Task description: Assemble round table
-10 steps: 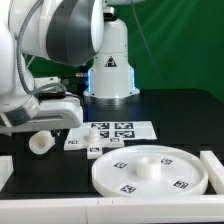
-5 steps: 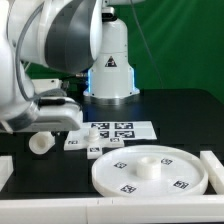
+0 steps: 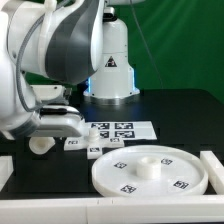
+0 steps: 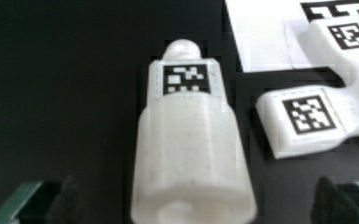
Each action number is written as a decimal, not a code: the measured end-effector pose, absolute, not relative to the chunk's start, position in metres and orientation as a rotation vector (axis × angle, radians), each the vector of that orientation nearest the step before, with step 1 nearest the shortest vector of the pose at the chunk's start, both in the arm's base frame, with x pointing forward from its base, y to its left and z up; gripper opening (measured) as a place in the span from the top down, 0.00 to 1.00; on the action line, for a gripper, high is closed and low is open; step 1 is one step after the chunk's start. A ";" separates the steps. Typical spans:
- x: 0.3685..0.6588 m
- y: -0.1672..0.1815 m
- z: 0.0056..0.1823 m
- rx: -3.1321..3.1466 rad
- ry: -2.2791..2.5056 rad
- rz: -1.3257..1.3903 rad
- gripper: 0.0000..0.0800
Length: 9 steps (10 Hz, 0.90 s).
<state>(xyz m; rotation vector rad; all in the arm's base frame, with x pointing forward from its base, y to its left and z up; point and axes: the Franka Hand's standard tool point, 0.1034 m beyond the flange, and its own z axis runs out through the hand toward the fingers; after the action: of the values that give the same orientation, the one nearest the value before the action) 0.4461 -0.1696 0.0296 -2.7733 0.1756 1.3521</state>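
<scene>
The short cylindrical leg (image 4: 194, 140) lies on its side on the black table (image 3: 180, 115), at the exterior view's left, partly hidden there under the arm's hand (image 3: 40, 146). In the wrist view it runs lengthwise through the middle of the picture, with a square black-and-white tag (image 4: 188, 78) near its narrower, rounded end.

The gripper (image 4: 190, 203) is spread wide and straddles the leg's thicker end. One of its dark fingers (image 4: 34, 198) stands on each side, and a strip of dark table shows between each finger and the white plastic. It grips nothing, and neither finger appears to touch the leg.

Just beside the leg lies the cross-shaped base (image 4: 309, 115). One of its tagged arms ends close to the leg's side, but I cannot tell whether the two touch. In the exterior view the base (image 3: 93, 151) sits flat between the leg and the large rimmed round disc (image 3: 150, 172).

The disc lies flat near the front edge of the table, apart from the gripper, with several small tags on its face and a raised hub in the middle.

Behind the base lies the marker board (image 3: 122, 128), flat on the table in front of the robot's white pedestal (image 3: 110, 70). A green backdrop (image 3: 180, 40) closes the scene.
</scene>
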 end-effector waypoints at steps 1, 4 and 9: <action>0.441 -0.169 0.023 -2.764 0.179 1.374 0.19; 0.428 -0.168 0.011 -2.750 0.178 1.400 0.19; 0.429 -0.168 0.011 -2.751 0.178 1.399 0.50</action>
<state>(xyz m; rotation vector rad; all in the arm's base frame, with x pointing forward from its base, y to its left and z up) 0.4289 -0.1678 0.0114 -2.7507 0.1775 1.3990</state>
